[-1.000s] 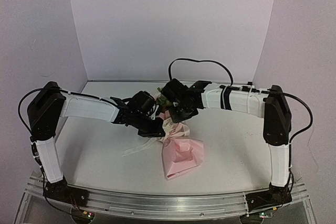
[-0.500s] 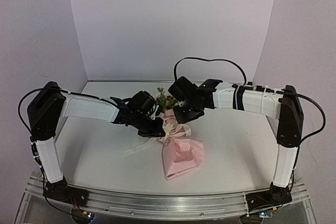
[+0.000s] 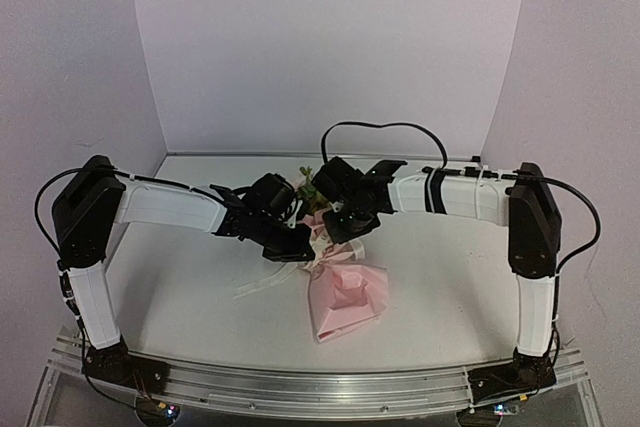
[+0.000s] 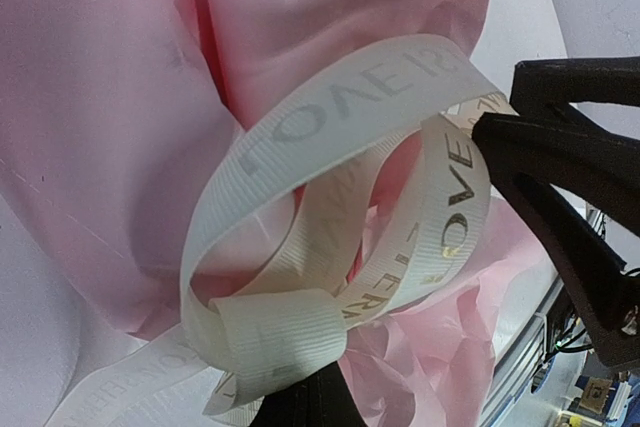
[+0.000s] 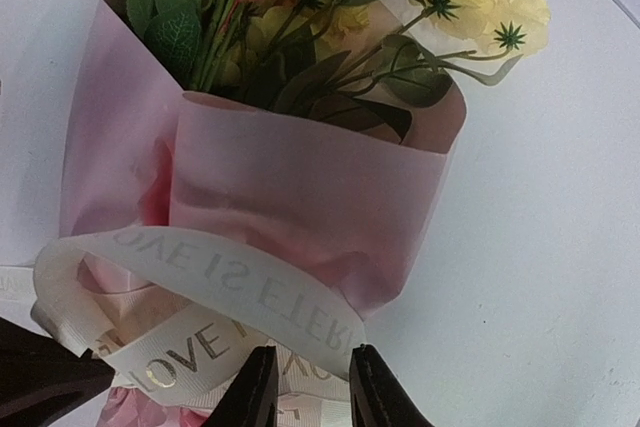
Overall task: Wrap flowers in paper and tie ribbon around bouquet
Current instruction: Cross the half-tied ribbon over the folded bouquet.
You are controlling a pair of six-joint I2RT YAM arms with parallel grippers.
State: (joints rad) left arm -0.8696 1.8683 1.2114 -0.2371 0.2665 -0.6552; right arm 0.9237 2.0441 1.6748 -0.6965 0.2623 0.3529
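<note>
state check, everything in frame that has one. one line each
paper, wrapped round the flowers as a cone, lying on the table
flowers, inside the paper, blooms and leaves poking out of the open end
ribbon, looped loosely round the paper's pinched waist, not pulled tight
left end effector, shut on the ribbon
right end effector, open a little, ribbon showing in the gap
</note>
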